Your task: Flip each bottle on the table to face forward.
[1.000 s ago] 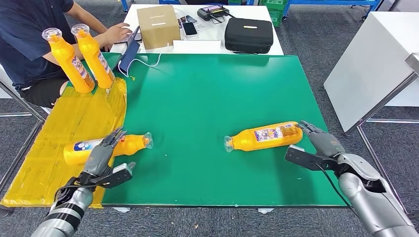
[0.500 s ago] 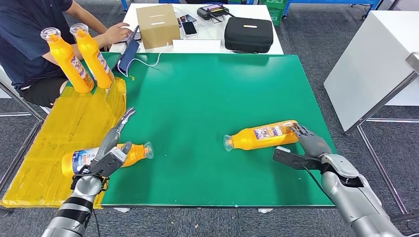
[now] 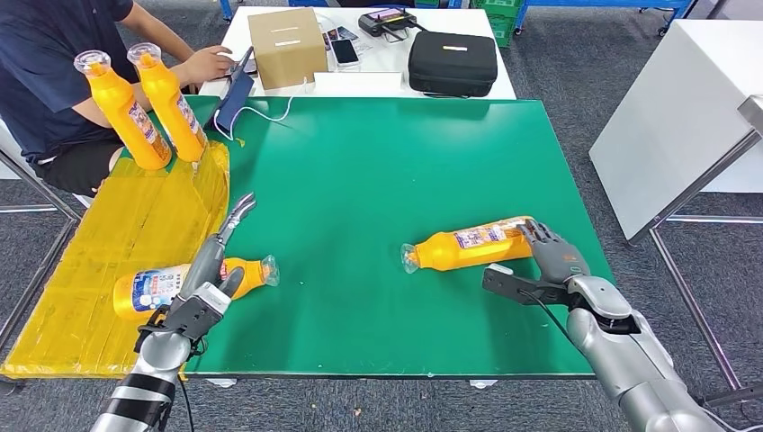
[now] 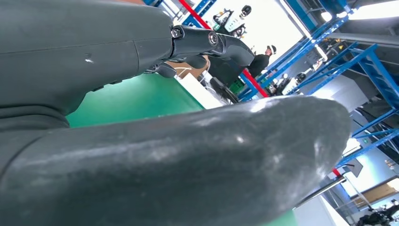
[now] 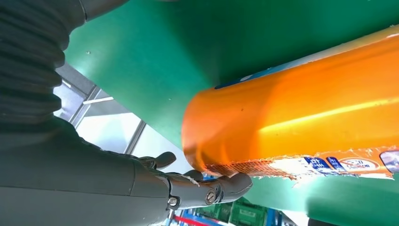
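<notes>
Two orange bottles lie on their sides. The left bottle (image 3: 153,288) lies across the border of the yellow sheet (image 3: 99,234) and the green tabletop (image 3: 378,162), cap pointing right. My left hand (image 3: 209,274) lies over its neck end, fingers stretched forward past it and thumb above the bottle; the left wrist view gives the same spread hand (image 4: 141,141). The right bottle (image 3: 468,245) lies on the green, cap pointing left. My right hand (image 3: 549,261) touches its base with the fingertips (image 5: 226,186), thumb apart below. Close up, the bottle's base (image 5: 301,117) has a torn label edge.
Two more orange bottles (image 3: 144,103) stand tilted at the yellow sheet's far left corner, beside a seated person (image 3: 54,63). Behind the green table a white table holds a cardboard box (image 3: 288,47), a black case (image 3: 453,63) and phones. Another white table (image 3: 684,117) stands at the right.
My right hand moved in against the right bottle's base and the bottle slid slightly left. My left hand came up over the left bottle and its fingers stretched forward.
</notes>
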Action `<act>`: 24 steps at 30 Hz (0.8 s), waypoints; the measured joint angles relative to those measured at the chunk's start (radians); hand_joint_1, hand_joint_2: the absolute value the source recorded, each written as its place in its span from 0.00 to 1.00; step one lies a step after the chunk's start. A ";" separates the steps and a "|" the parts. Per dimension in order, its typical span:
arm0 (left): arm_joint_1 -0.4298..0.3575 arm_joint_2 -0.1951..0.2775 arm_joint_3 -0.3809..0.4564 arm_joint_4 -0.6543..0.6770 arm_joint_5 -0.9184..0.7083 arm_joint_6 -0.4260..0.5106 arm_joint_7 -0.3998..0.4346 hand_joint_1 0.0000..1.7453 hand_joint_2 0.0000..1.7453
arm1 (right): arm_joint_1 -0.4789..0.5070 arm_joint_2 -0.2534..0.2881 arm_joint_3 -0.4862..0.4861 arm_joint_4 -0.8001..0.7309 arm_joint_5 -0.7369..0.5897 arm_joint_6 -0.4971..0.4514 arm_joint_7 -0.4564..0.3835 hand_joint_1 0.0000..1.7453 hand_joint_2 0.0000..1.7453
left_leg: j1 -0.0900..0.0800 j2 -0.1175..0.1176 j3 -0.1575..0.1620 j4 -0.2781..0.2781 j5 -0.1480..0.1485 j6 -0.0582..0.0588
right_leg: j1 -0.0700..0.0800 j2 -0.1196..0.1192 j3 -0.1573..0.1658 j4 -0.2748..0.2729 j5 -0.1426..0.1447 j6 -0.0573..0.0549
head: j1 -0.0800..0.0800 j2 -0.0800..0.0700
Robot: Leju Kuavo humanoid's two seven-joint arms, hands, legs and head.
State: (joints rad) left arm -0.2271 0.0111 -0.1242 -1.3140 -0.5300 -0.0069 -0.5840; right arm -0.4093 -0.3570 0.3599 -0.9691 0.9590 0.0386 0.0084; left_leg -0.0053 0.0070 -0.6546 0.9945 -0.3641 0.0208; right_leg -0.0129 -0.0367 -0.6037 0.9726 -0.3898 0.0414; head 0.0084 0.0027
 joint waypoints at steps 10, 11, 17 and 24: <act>0.028 0.000 -0.007 -0.028 0.006 0.000 0.009 0.00 0.00 | -0.018 0.001 0.000 -0.017 0.031 0.014 -0.001 0.00 1.00 | 0.000 0.000 0.000 0.000 0.000 0.000 | 0.000 0.000 0.000 0.000 0.000 0.000 | 0.000 0.000; 0.031 0.000 -0.007 -0.028 0.007 0.000 0.009 0.00 0.00 | -0.021 0.000 -0.001 -0.019 0.031 0.016 -0.002 0.00 1.00 | 0.000 0.000 0.000 0.000 0.000 0.000 | 0.000 0.000 0.000 0.000 0.000 0.000 | 0.000 0.000; 0.048 0.001 -0.006 -0.037 0.007 0.000 0.009 0.00 0.00 | -0.033 -0.005 -0.001 -0.036 0.030 0.023 -0.011 0.00 1.00 | 0.000 0.000 -0.001 0.000 0.000 0.000 | 0.000 0.000 0.000 0.000 0.000 0.000 | 0.000 0.000; 0.070 0.002 0.000 -0.061 0.010 -0.003 0.010 0.00 0.00 | -0.038 -0.022 -0.001 -0.087 0.015 0.045 -0.025 0.00 1.00 | 0.000 0.000 -0.001 0.000 0.000 0.000 | 0.000 0.000 -0.001 0.000 0.000 0.000 | 0.000 0.000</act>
State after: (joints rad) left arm -0.1570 0.0126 -0.1245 -1.3750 -0.5200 -0.0095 -0.5737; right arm -0.4473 -0.3792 0.3590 -1.0561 0.9744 0.0834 -0.0164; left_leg -0.0054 0.0065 -0.6556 0.9945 -0.3641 0.0208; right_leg -0.0129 -0.0369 -0.6043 0.9726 -0.3899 0.0414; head 0.0085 0.0027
